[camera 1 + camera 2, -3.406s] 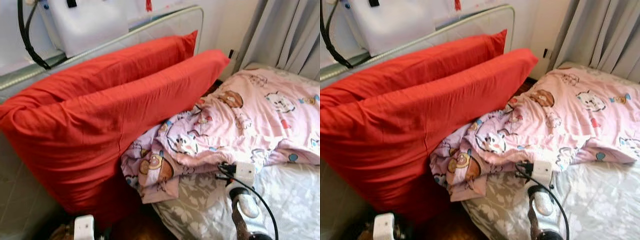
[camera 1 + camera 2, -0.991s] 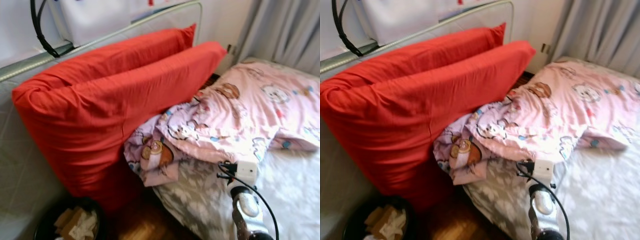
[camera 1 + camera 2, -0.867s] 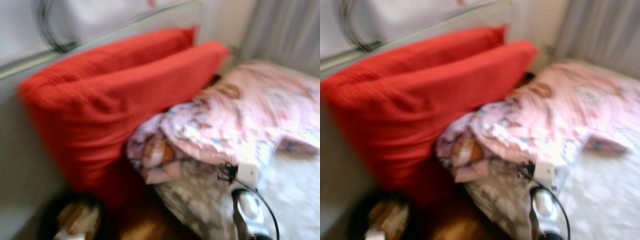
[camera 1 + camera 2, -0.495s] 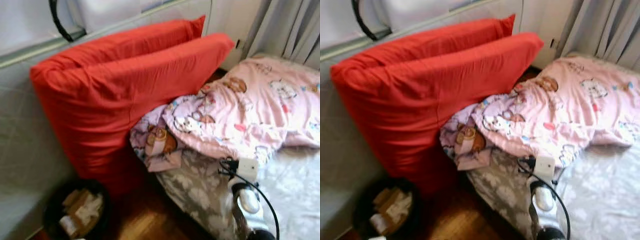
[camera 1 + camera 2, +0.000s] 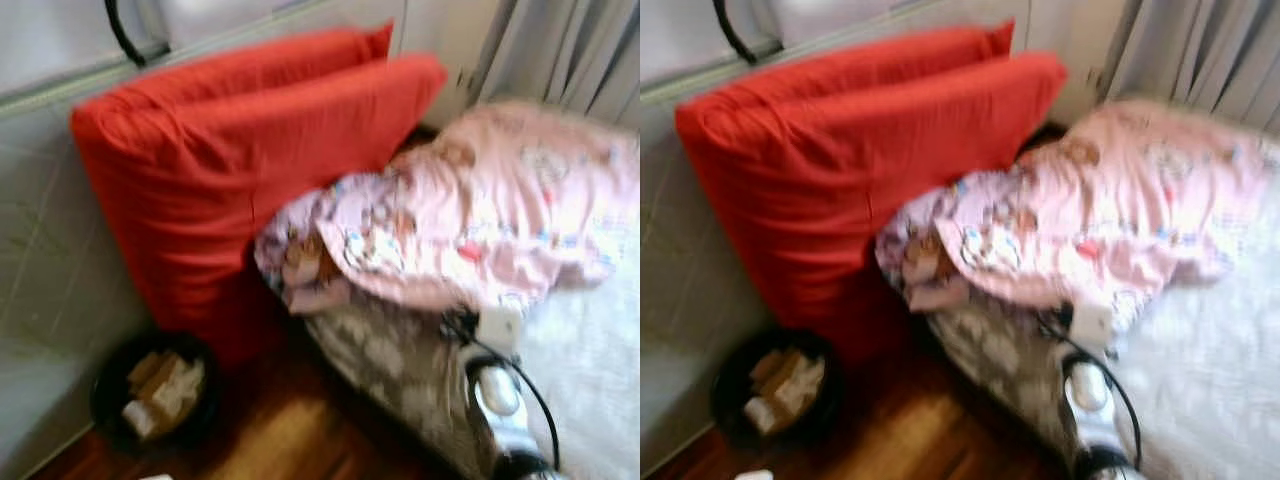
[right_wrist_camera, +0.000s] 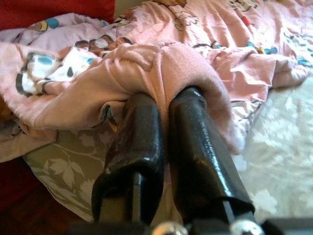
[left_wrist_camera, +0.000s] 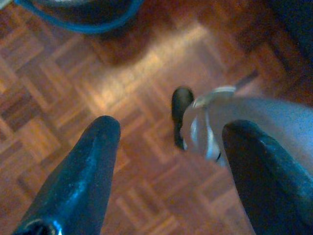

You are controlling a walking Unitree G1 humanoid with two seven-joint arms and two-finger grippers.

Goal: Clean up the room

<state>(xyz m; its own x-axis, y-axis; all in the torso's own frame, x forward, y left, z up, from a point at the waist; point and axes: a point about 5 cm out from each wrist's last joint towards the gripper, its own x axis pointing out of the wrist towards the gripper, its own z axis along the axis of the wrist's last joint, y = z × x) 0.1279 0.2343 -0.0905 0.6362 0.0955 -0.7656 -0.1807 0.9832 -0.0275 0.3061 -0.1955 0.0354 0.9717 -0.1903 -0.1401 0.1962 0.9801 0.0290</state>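
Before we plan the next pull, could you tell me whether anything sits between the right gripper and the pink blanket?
Nothing visible does. The right gripper has its fingers closed on a bunched fold of the pink blanket, at the blanket's edge over the grey floral sheet. The left gripper hangs open over the wooden floor.

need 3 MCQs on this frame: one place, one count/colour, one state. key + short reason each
1. The black round bin of scraps stands:
A. on the bed
B. on the wooden floor below the cushion
C. by the curtain

2. How many big red cushions lean there?
A. one
B. two
C. four

3. The right gripper is:
A. shut on the pink cartoon-print blanket
B. open above it
C. holding a cushion

Key: B, the bin sits on parquet under the cushion; A, one cushion folded double; A, its fingers pinch a blanket fold.
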